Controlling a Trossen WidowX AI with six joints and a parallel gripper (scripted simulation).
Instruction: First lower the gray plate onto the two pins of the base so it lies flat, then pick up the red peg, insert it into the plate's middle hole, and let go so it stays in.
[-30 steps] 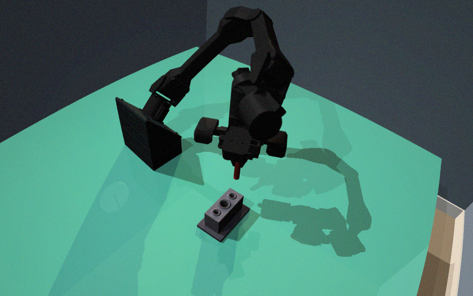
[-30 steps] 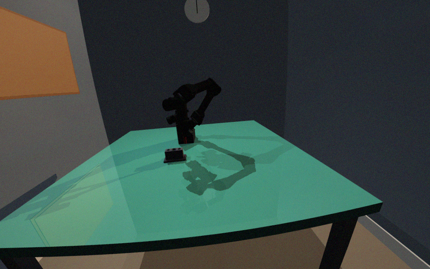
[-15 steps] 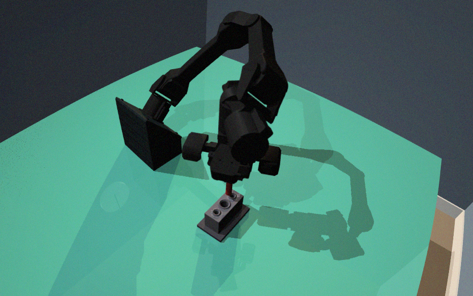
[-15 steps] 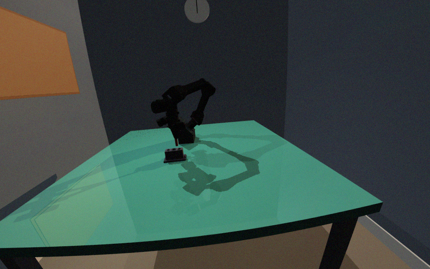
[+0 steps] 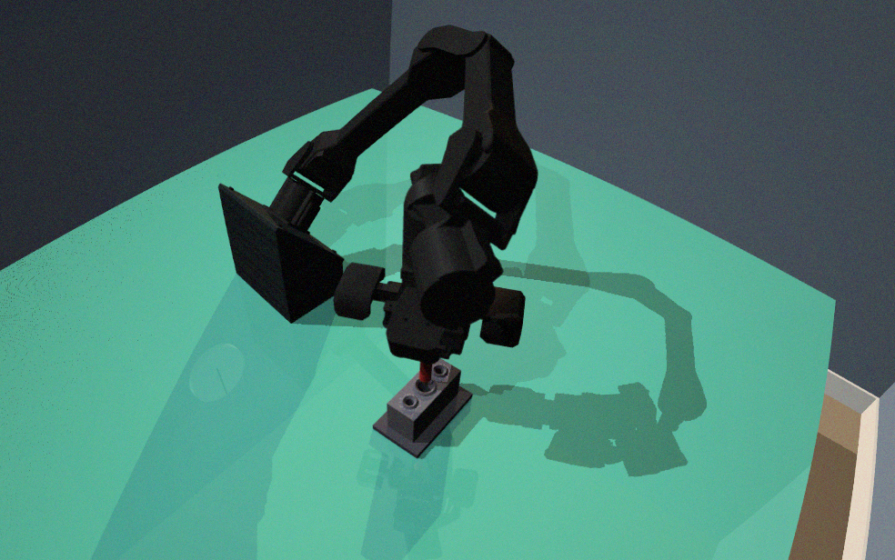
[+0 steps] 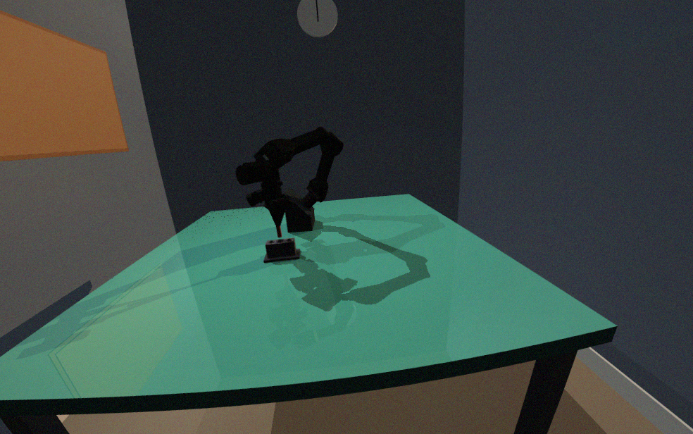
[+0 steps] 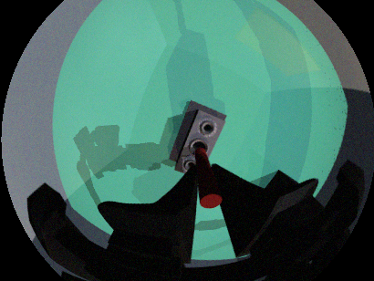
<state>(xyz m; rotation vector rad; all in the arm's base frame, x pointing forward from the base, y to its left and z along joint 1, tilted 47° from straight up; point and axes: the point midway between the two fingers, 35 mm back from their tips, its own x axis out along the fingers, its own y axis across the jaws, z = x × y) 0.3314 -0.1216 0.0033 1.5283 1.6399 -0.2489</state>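
The gray plate (image 5: 429, 415) (image 6: 279, 249) (image 7: 203, 117) is a block with three holes in a row on top. It lies flat on the dark, flat base (image 5: 399, 438) (image 6: 272, 260); the pins cannot be made out clearly. My gripper (image 5: 427, 359) (image 6: 278, 224) (image 7: 203, 169) is shut on the red peg (image 5: 424, 371) (image 6: 279, 232) (image 7: 208, 178) and holds it roughly upright. The peg's lower end is just above the plate, close to the middle hole. In the wrist view it overlaps part of that hole. Whether its tip is centred over the hole cannot be told.
The arm's dark mounting block (image 5: 257, 244) (image 6: 298, 220) stands behind the plate, to its left in the top view. The green table (image 5: 594, 515) (image 6: 388, 337) carries broad shadows of the arm.
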